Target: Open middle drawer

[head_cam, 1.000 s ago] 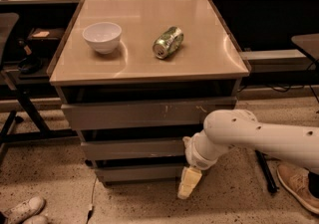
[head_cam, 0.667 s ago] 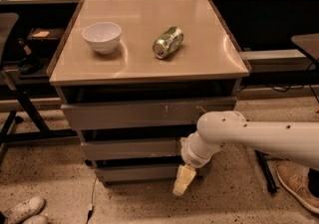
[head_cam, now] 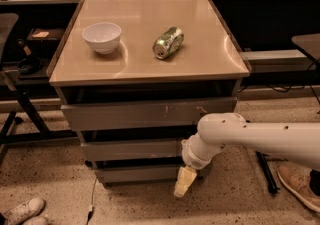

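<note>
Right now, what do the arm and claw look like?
The arm is a smooth white rounded tube, dotted with small dark marks, ending in a bulbous white wrist joint. The claw is pale cream-yellow, stubby and tapered, low before the narrow grey bottom drawer front. No cables show.

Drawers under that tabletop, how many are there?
3, stacked: top drawer under the tabletop, middle drawer below it, bottom drawer lowest. The hand hangs by the bottom drawer's right end.
</note>
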Action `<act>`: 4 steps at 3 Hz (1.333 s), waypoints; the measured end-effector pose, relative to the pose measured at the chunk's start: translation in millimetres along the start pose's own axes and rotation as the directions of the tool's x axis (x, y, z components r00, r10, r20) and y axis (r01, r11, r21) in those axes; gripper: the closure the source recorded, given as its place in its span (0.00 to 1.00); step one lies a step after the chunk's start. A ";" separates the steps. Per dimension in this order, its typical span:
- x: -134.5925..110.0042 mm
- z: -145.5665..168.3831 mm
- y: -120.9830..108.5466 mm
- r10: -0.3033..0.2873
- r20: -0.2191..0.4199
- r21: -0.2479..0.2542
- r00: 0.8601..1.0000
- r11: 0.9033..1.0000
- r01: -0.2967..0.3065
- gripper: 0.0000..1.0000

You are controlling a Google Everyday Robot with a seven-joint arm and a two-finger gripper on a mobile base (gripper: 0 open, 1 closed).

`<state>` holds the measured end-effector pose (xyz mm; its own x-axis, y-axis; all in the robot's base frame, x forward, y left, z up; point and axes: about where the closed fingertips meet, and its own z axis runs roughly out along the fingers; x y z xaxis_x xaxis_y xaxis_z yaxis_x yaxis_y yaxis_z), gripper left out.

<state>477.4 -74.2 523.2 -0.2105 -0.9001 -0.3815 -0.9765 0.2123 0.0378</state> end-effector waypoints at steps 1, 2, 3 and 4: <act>-0.1 17.9 -22.9 0.016 0.005 0.040 1.000 0.999 -0.016 0.00; -1.0 40.0 -54.6 0.022 0.000 0.083 1.000 0.996 -0.022 0.00; -1.3 56.1 -80.2 0.021 -0.011 0.114 1.000 0.993 -0.020 0.00; 0.6 72.6 -96.3 0.022 -0.021 0.128 1.000 0.992 -0.019 0.00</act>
<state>574.7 -67.5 452.3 -0.2332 -0.9030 -0.3609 -0.9581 0.2768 -0.0735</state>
